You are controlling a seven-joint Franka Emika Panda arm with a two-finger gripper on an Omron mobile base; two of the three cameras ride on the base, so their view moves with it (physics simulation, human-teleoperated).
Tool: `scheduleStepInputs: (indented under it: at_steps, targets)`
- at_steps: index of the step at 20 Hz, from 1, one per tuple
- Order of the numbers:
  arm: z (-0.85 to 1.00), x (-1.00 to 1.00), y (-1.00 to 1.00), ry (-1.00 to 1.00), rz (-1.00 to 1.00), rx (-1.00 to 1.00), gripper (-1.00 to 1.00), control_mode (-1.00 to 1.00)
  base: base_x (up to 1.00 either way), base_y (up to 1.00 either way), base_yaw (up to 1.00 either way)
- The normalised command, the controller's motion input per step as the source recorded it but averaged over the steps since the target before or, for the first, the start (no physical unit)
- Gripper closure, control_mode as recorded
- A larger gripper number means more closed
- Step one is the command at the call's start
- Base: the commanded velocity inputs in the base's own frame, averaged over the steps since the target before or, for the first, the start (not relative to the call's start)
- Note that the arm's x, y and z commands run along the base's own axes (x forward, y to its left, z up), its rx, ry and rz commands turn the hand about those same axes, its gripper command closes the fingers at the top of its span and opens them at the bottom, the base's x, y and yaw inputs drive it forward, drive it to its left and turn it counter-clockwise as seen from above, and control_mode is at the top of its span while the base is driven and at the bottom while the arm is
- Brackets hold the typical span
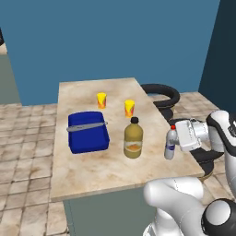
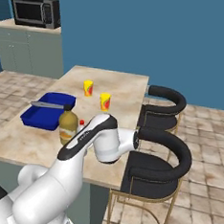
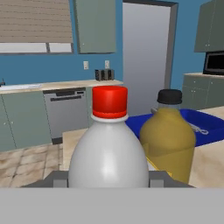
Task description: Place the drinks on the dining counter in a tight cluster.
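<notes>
My gripper [image 1: 173, 139] is shut on a small silver-white bottle [image 1: 169, 150] with a red cap and holds it upright by the body at the right edge of the dining counter [image 1: 92, 173]. In the hand view this bottle [image 3: 109, 153] stands between my fingertips [image 3: 56, 178]. A squat amber-yellow bottle [image 1: 133, 138] with a black cap stands on the counter a short way left of it, also seen in the hand view [image 3: 168, 140] and the right base view [image 2: 68, 127]. I cannot tell whether the held bottle touches the countertop.
A blue container [image 1: 87, 132] with a grey utensil across it sits left of the amber bottle. Two yellow cups [image 1: 101, 100] [image 1: 129, 108] stand farther back. Black stools [image 2: 165, 107] [image 2: 163, 159] line the counter's right side. A microwave [image 2: 35, 11] sits on the far cabinets.
</notes>
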Motion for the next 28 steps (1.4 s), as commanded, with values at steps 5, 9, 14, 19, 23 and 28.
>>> scheduleStepInputs:
  at_steps: [5, 9, 14, 19, 23, 28]
  targets:
    - [0.00, 0.00, 0.00, 0.00, 0.00, 0.00, 1.00, 1.00, 0.00, 0.00, 0.00]
    - [0.00, 0.00, 0.00, 0.00, 0.00, 0.00, 1.00, 1.00, 0.00, 0.00, 0.00]
    - [0.00, 0.00, 0.00, 0.00, 0.00, 0.00, 1.00, 1.00, 0.00, 0.00, 0.02]
    - [0.00, 0.00, 0.00, 0.00, 0.00, 0.00, 1.00, 1.00, 0.00, -0.02, 0.04]
    - [0.10, 0.00, -0.19, -0.04, 0.11, 0.15, 1.00, -1.00, 0.00, 0.00, 0.00]
    - [0.04, 0.04, -0.28, -0.05, 0.09, 0.13, 1.00, -1.00, 0.00, 0.00, 0.00]
